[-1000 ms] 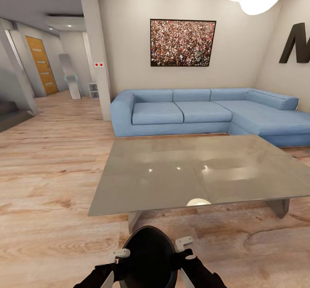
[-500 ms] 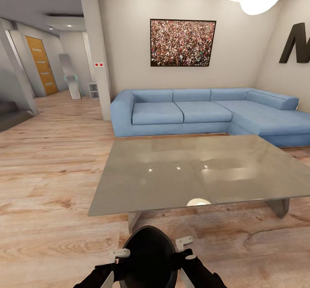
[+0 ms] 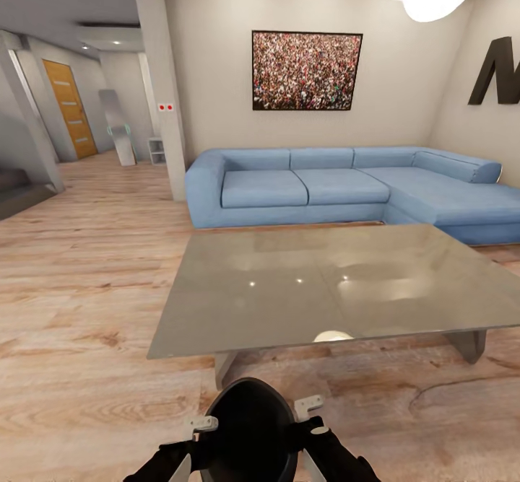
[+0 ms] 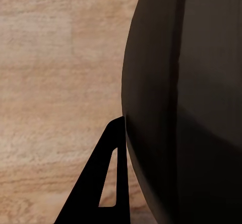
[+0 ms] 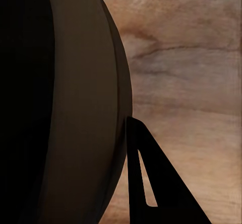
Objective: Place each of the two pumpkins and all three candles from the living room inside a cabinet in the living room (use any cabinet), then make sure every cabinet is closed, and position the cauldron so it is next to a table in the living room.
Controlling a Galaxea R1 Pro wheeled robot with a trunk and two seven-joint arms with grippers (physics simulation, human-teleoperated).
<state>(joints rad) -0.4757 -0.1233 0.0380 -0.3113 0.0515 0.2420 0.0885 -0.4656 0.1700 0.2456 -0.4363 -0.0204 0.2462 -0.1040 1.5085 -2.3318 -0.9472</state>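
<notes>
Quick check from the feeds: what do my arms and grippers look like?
Both arms are matte black. In the head view, each ends in a light grey bracket: left gripper, right gripper. In the wrist views, the fingers are flat black tapered wedges with a narrow slot cut through. No cables or markings visible.

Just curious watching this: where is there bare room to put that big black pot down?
Bare wooden floor lies between the round black cauldron and the low grey table's near edge, and widely to its left. Crowded: behind the table, against the blue corner sofa.
</notes>
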